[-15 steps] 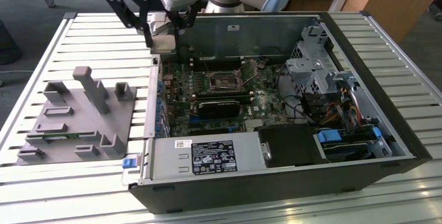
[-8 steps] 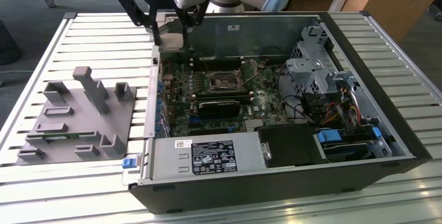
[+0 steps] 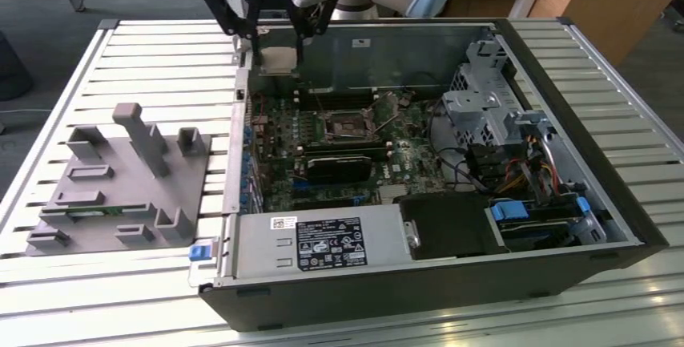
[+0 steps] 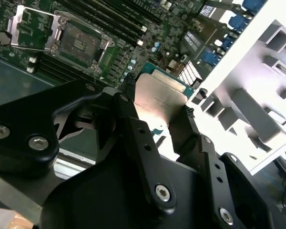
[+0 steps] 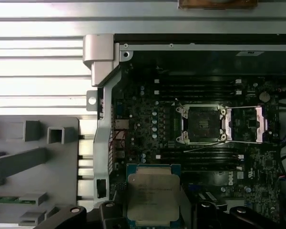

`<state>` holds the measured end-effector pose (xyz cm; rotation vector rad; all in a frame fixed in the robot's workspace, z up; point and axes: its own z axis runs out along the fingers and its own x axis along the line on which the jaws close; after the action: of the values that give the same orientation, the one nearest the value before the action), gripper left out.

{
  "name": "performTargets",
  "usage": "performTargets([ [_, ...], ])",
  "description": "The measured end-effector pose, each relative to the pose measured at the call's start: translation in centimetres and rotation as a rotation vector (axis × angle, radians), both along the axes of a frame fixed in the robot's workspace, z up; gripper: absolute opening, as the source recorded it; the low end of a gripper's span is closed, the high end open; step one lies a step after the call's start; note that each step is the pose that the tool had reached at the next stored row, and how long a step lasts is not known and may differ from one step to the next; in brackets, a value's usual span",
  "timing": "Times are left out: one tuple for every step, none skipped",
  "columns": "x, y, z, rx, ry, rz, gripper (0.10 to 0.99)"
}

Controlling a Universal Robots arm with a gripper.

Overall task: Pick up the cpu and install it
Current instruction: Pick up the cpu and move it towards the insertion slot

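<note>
Now hand (image 3: 275,49) clamped on cpu (image 5: 153,198) — cpu held in air over open case (image 3: 556,203), above motherboard (image 5: 148,119) edge. Socket (image 5: 201,125) lid up — well apart from cpu.

Silvery-grey cpu (image 5: 153,198) with teal rim, black tool (image 4: 157,102), dark green motherboard (image 5: 148,119), pale grey slatted table (image 3: 150,58).

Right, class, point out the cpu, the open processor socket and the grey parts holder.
cpu (image 5: 152,194): first wrist view, centre of its metal top.
processor socket (image 5: 201,125): first wrist view, its open middle.
grey parts holder (image 3: 198,183): exterior view, bare flat base.
</note>
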<state>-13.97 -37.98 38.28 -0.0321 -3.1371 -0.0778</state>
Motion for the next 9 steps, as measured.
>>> performTargets([
  [0.22,0.16,-0.01,0.0,-0.0001,0.0,0.533],
  [0.41,0.32,-0.01,0.0,-0.0001,0.0,0.533],
  [0.57,0.49,-0.01,0.0,-0.0001,0.0,0.533],
  [0.71,0.67,-0.01,0.0,0.0,0.0,0.533],
  [0.85,0.84,-0.01,0.0,0.0,0.0,0.533],
  [0.99,0.99,-0.01,0.0,0.0,0.0,0.533],
  [1.16,1.14,-0.01,0.0,0.0,0.0,0.533],
  [1.32,1.3,-0.02,0.0,0.0,0.0,0.533],
  [1.48,1.44,-0.02,0.0,0.0,0.0,0.533],
])
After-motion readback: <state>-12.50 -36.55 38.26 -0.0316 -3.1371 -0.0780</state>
